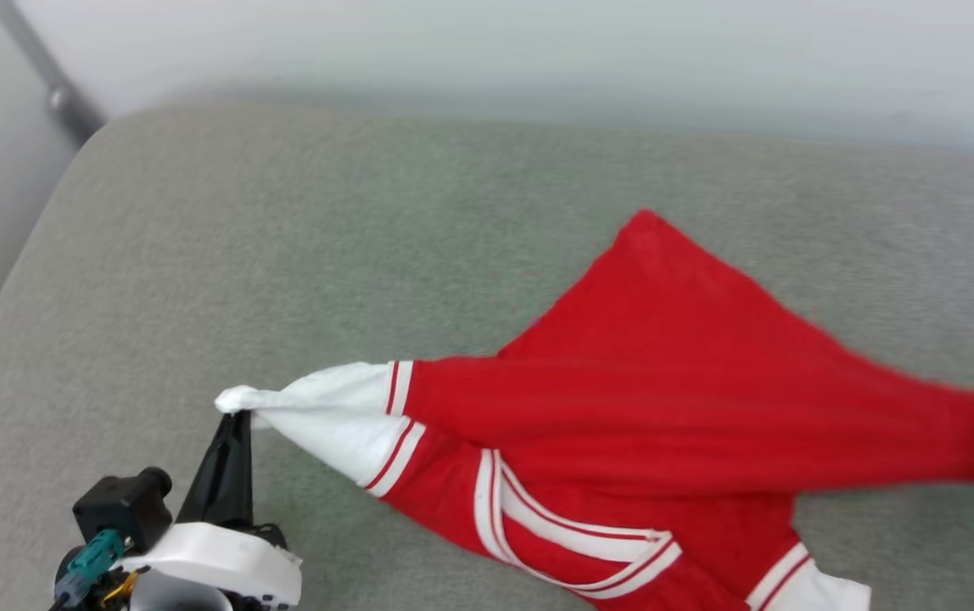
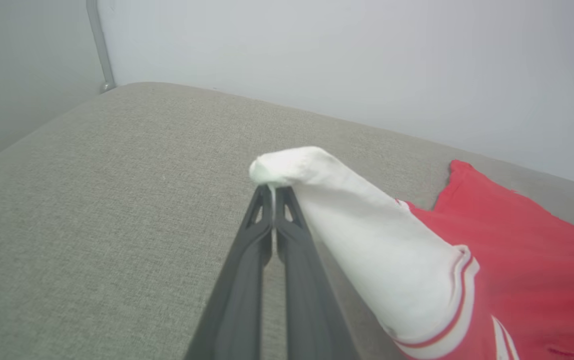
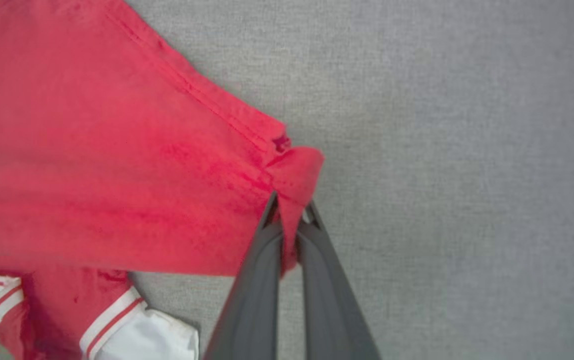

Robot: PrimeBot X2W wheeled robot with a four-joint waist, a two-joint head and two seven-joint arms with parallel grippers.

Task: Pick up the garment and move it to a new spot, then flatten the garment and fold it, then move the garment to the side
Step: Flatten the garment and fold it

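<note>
A grey-green upholstered cushion (image 1: 283, 238) carries the whole scene. Nearest the robot, the left tool (image 1: 237, 416) is seen with its two dark fingers pressed together on the bunched tip of a white sleeve (image 2: 367, 235) of the garment (image 1: 665, 382). The sleeve end is folded over the fingertips and drawn taut away from them, toward the right tool (image 3: 291, 205). That tool is likewise closed. A small fold at a corner of the red hem is pinched between its fingers, and the cloth is pulled out sideways from it toward the left tool. On the robot's side of the line between the two tools, the red-and-white striped collar (image 1: 572, 535) and the second white sleeve (image 1: 826, 590) are laid on the cushion, the sleeve well to the left of the right tool's fingers. Between the tools the red body is gathered into a stretched band with long creases. Beyond that band, a triangular red flap is spread flat on the cushion, its point directed away from both tools. Farthest off, a pale wall (image 1: 538, 51) is seen behind the cushion, and a grey metal bar (image 1: 46, 76) is set at the corner beyond the left tool.
</note>
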